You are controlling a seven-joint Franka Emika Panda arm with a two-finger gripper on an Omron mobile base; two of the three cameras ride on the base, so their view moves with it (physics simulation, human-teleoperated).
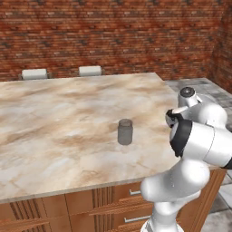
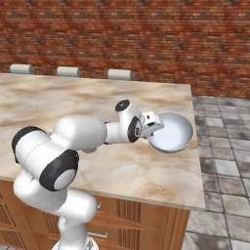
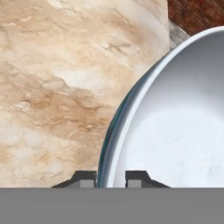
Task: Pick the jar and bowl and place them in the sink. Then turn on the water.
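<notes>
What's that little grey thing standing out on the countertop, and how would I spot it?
Look at the big marble counter in front of the brick wall. Out on its open middle stands the jar, upright and alone. It is small, grey and cylindrical with a narrower top, unlike the wide pale bowl gripped at the counter's right side.

The bowl (image 2: 172, 133) looks glossy and smooth, the jar (image 1: 125, 132) translucent grey (countertop (image 1: 59, 122) polished marble, cabinets (image 1: 104, 204) wood).

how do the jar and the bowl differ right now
The jar is a small, upright grey cylinder; the bowl is wide, round and pale. The jar stands free on the counter, while the gripper pinches the bowl's rim. Both are over the marble top.
</notes>
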